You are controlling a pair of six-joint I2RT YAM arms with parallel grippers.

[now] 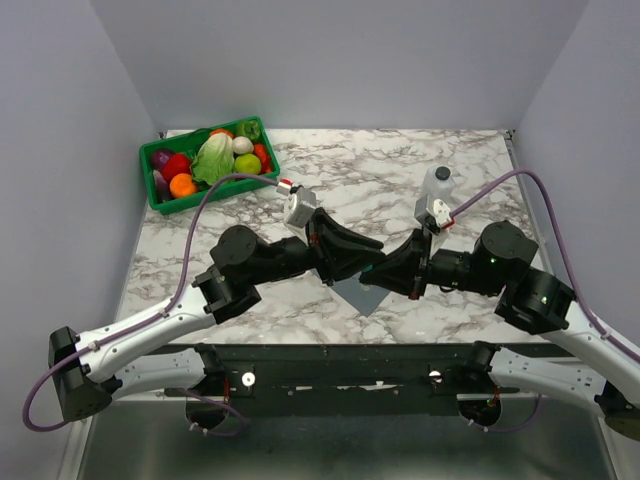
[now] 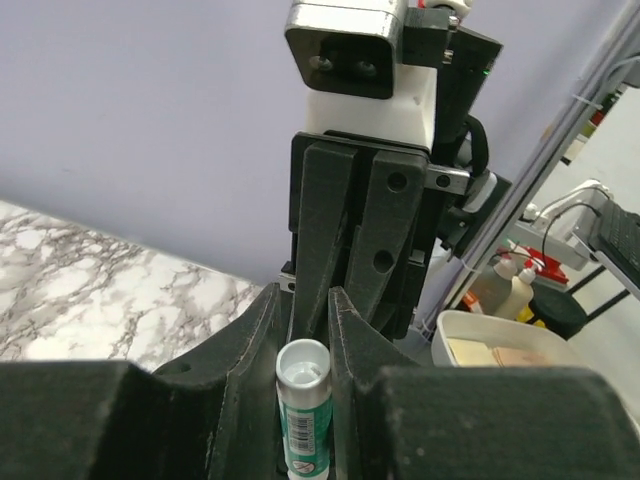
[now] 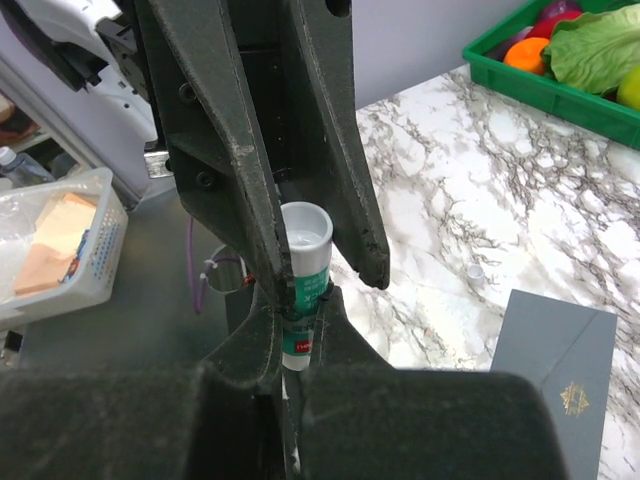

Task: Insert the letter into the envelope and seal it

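Observation:
My two grippers meet nose to nose above the table's front middle. A green-and-white glue stick (image 3: 305, 250) runs between them. The right gripper (image 3: 300, 300) is shut on its lower end. The left gripper (image 2: 303, 300) has both fingers pressed against the sides of the same glue stick (image 2: 303, 400), whose white end faces the camera. In the top view the left gripper (image 1: 370, 262) and the right gripper (image 1: 388, 268) overlap. Beneath them the grey envelope (image 1: 366, 296) lies flat, and the right wrist view shows a gold mark on the envelope (image 3: 550, 350). The letter is not in view.
A green bin (image 1: 215, 197) of toy vegetables stands at the back left of the marble table. A white bottle (image 1: 438, 184) stands at the back right. A small white cap (image 3: 476, 271) lies on the table near the envelope.

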